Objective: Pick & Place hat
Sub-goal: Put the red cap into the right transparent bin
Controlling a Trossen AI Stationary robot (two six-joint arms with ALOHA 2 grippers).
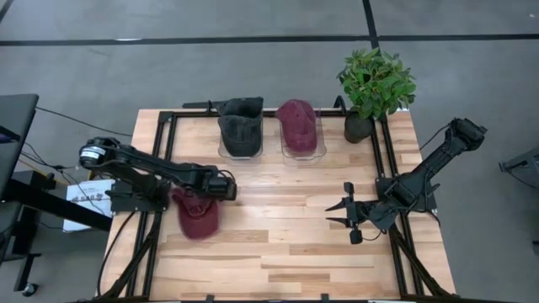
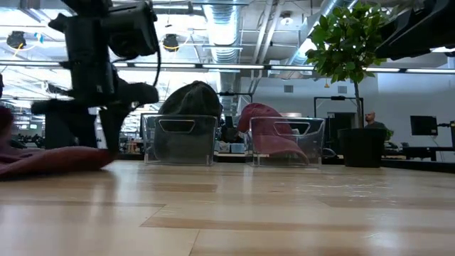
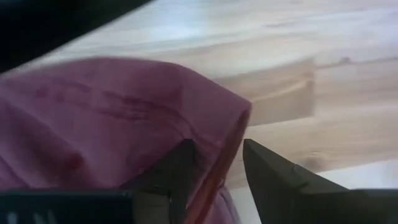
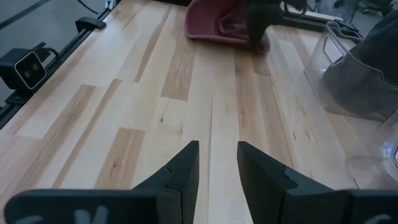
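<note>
At table's left, left hand (image 3: pixel 214 171) pinches the maroon hat's (image 3: pixel 106 118) edge.

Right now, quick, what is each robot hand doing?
Left end effector: closing on the edge of the red hat, its fingers either side of the fabric.
Right end effector: open, holding nothing, above the table.

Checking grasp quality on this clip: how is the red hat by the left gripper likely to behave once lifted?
Probably floppy: the red hat lies slumped flat on the table, its cloth creased around the left gripper. Likely light, so an edge pinch may hold. It may sag and drag, not keeping its shape.
</note>
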